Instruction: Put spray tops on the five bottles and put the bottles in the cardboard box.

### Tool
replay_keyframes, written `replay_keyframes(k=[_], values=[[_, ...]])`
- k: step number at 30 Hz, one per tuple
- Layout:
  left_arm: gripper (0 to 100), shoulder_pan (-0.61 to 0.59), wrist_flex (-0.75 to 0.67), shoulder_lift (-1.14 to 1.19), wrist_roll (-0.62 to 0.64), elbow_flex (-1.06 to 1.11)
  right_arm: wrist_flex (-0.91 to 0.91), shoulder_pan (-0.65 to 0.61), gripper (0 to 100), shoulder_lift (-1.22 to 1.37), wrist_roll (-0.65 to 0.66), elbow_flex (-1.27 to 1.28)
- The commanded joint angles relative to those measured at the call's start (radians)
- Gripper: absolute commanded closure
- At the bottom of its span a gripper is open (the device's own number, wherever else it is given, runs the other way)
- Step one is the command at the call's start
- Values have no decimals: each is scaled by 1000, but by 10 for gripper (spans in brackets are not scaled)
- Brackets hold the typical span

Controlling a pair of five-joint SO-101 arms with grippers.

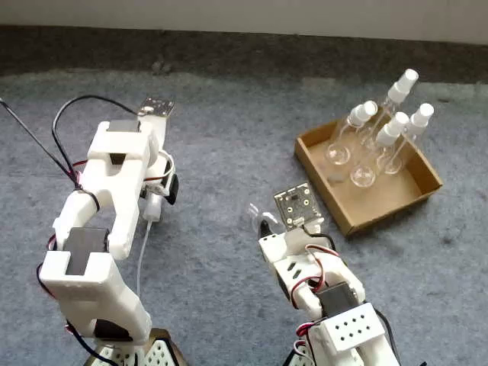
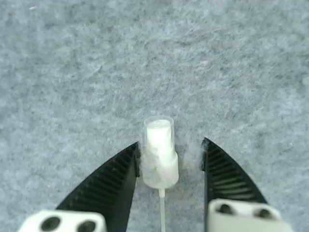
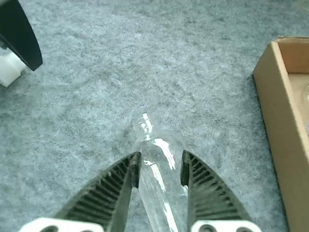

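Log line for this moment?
left gripper: open around spray top | right gripper: shut on uncapped bottle | cardboard box: four topped bottles inside

soft, even light; shadows faint and short; white glints on the clear bottle [image 3: 157, 164]

Free room — open grey felt [image 1: 221, 152] between my two arms [image 1: 114, 191] and from my right claw [image 3: 160, 154] across to the cardboard box [image 1: 324, 191]. Obstacles: the box wall, and four capped bottles [image 1: 381, 141] crowded standing in its far half — near half of the floor bare. The clear bottle [image 3: 157, 166] clamped in my right claw juts past its fingertips.
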Motion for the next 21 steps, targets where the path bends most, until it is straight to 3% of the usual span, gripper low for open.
replay_keyframes(k=[1,10,21], values=[[814,-5,140,-7,-3,-90,-28,10,889,-12,-2,-10],[815,-5,164,-7,-6,-7,-28,10,889,-12,-2,-10],[816,-7,15,2,-5,84,-28,10,889,-12,-2,-10]])
